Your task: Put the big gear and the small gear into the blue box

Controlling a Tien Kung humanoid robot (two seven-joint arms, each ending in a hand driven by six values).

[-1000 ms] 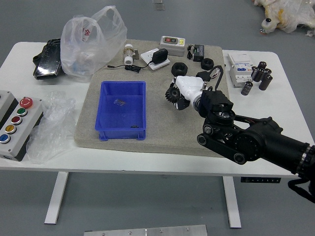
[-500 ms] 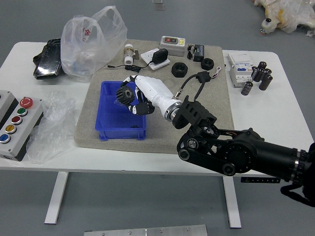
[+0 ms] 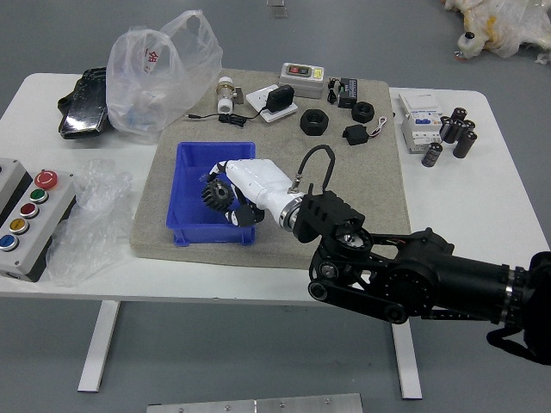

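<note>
Grey matting (image 3: 366,185) is spread over the middle of the white table (image 3: 491,176), by which, it may be judged, a dull ground is given to the work. On it, left of centre and towards the table's near edge, the blue box (image 3: 194,234) is set open side up, so that it can be entered from above.

Over that opening a dark toothed gear (image 3: 218,195) is held by the right hand (image 3: 250,182), its fingers bent and closed on the gear's side. The forearm is brought in low from the table's right side, along the near edge, and by this route the black rings (image 3: 314,122) and the white boxed device (image 3: 421,120) nearer the far edge are avoided. The gear is carried at the fingertips, presumably so that it can be let go inside the walls without the palm being lowered between them.

A small dark piece (image 3: 205,178) is seen in the box beside the gear; whether it is the small gear cannot fairly be said, as much of the interior is covered by the hand. The placing step is judged to be in hand: a slight lowering is called for, then release, with care taken that the right wall is not knocked.
</note>
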